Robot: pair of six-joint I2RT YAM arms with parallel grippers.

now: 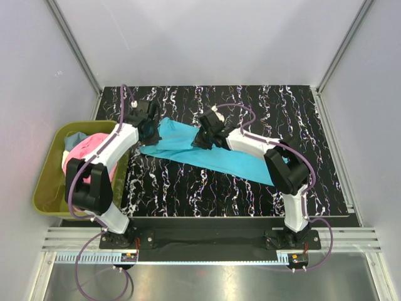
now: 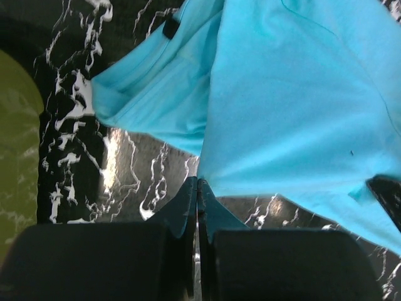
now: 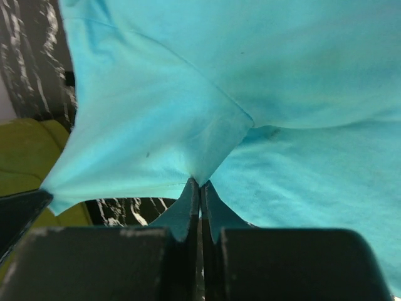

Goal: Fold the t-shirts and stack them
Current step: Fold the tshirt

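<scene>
A turquoise t-shirt lies stretched across the black marbled table from upper left to lower right. My left gripper is shut on its left edge; in the left wrist view the cloth runs into the closed fingertips. My right gripper is shut on a pinch near the shirt's middle; in the right wrist view the cloth gathers to a point at the tips. Pink, light blue and grey shirts lie piled in the olive bin.
The olive-green bin stands off the table's left edge, also seen in the left wrist view and right wrist view. Aluminium frame rails run along the near edge and back corners.
</scene>
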